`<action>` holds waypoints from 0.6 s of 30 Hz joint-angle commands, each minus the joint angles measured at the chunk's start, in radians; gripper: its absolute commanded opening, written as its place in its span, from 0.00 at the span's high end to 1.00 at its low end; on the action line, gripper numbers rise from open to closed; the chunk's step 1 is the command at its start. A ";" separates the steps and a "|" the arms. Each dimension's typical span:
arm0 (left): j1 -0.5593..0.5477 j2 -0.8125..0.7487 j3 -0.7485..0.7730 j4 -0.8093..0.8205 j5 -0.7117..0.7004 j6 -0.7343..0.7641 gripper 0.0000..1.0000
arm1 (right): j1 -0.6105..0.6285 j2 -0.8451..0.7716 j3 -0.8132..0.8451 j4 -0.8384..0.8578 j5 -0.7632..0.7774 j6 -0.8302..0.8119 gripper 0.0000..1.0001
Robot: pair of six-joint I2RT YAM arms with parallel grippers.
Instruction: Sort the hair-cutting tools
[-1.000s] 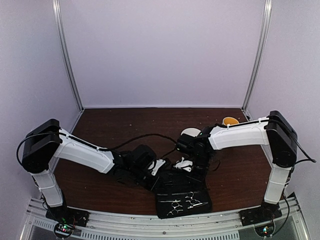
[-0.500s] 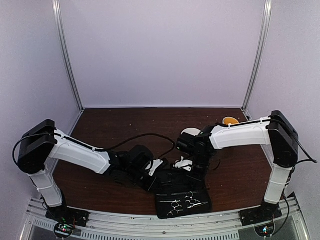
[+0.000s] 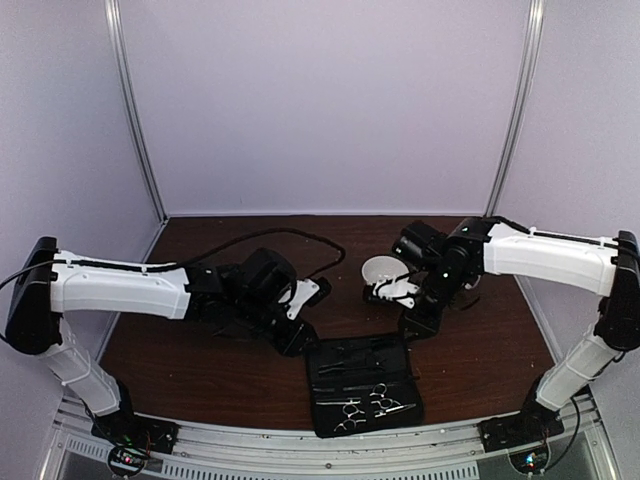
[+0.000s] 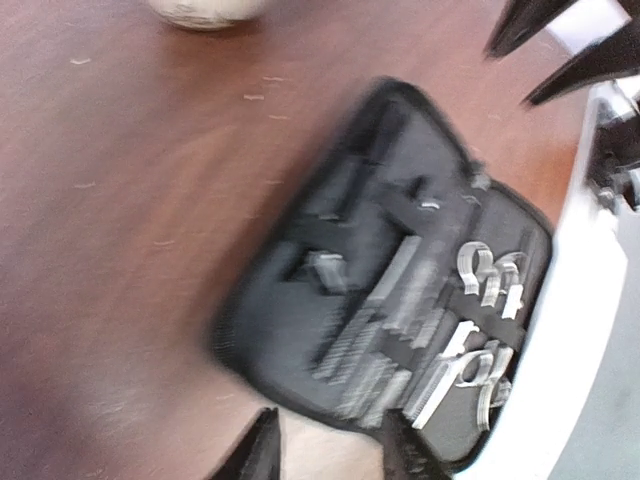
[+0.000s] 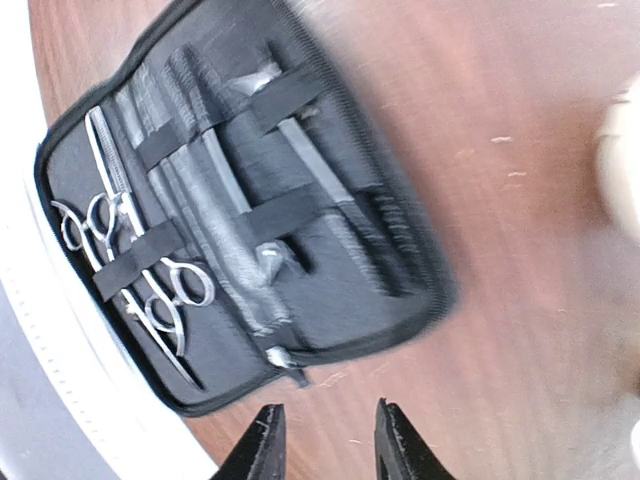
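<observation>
Inside black case, 2 scissors strapped; left, right jaws open, empty, well apart from them.

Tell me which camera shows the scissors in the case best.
Right wrist: both scissors lie sharp, strapped into the black case, rings and blades distinct. Left wrist shows them motion-blurred; top external shows only tiny silver glints.

White bowl: cut off by the top edge of the left wrist view.
Black case: smeared by blur there; the dark pieces under its straps cannot be told apart.
Scissors: too small from above for blades to be separated.
Left gripper: only fingertips shown, cropped below.
</observation>
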 commanded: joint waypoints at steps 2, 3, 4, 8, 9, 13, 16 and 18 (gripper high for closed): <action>0.065 -0.082 0.074 -0.126 -0.261 0.025 0.45 | -0.120 -0.062 0.018 0.120 -0.030 -0.183 0.69; 0.070 -0.098 0.068 -0.095 -0.298 0.018 0.39 | -0.127 -0.066 0.008 0.160 -0.022 -0.206 0.69; 0.075 -0.109 0.062 -0.054 -0.320 0.012 0.35 | -0.130 -0.072 -0.011 0.206 -0.024 -0.235 0.69; 0.087 -0.100 0.090 0.030 -0.360 -0.008 0.34 | -0.131 -0.091 -0.084 0.344 -0.096 -0.358 0.67; 0.087 -0.093 0.094 0.049 -0.363 -0.006 0.34 | -0.131 -0.088 -0.091 0.348 -0.133 -0.386 0.67; 0.098 -0.055 0.083 0.110 -0.336 0.015 0.35 | -0.120 -0.134 -0.191 0.442 -0.226 -0.466 0.52; 0.109 -0.011 0.089 0.123 -0.267 0.037 0.37 | -0.106 -0.145 -0.210 0.523 -0.078 -0.398 0.50; 0.110 0.024 0.099 0.125 -0.210 0.073 0.42 | -0.112 -0.171 -0.214 0.575 0.056 -0.363 0.50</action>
